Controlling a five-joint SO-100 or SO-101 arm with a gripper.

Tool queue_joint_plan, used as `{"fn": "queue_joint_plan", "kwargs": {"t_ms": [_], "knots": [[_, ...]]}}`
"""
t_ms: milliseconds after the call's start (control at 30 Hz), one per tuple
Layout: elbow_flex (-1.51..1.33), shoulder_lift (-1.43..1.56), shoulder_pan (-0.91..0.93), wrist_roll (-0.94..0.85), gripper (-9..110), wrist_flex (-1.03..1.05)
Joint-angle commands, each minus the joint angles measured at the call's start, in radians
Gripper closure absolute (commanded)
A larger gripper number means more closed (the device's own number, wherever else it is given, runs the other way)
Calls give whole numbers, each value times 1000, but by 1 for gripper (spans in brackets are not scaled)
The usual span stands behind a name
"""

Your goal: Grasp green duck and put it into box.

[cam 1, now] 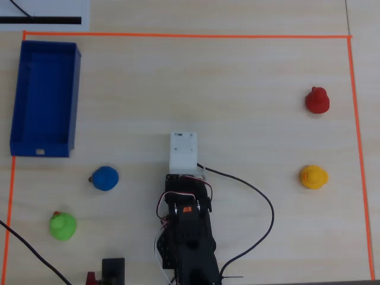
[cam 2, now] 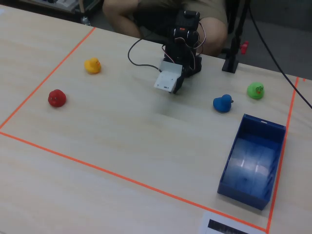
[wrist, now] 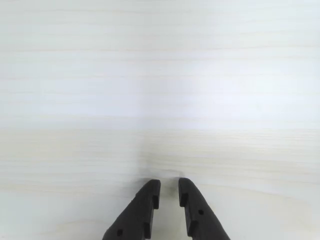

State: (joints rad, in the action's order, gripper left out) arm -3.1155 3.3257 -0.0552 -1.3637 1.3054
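The green duck (cam 1: 62,226) sits on the wooden table at the lower left of the overhead view and at the right in the fixed view (cam 2: 255,90). The blue box (cam 1: 44,89) lies empty at the upper left, at the lower right in the fixed view (cam 2: 253,165). My arm (cam 1: 187,225) is folded at the bottom centre, with its white wrist camera block (cam 1: 183,151) covering the gripper from above. In the wrist view my gripper (wrist: 169,186) is shut and empty over bare table. The duck is well to the arm's left in the overhead view.
A blue duck (cam 1: 105,178) sits between the green duck and the arm. A yellow duck (cam 1: 313,177) and a red duck (cam 1: 317,100) sit at the right. Orange tape (cam 1: 178,35) borders the workspace. A black stand (cam 1: 113,270) and cables lie near the arm's base.
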Motion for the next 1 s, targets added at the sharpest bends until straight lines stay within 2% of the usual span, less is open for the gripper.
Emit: {"fn": "queue_joint_plan", "kwargs": {"t_ms": [0, 967], "knots": [[5, -14, 11, 8, 99, 14], [5, -14, 21, 35, 101, 9]]}}
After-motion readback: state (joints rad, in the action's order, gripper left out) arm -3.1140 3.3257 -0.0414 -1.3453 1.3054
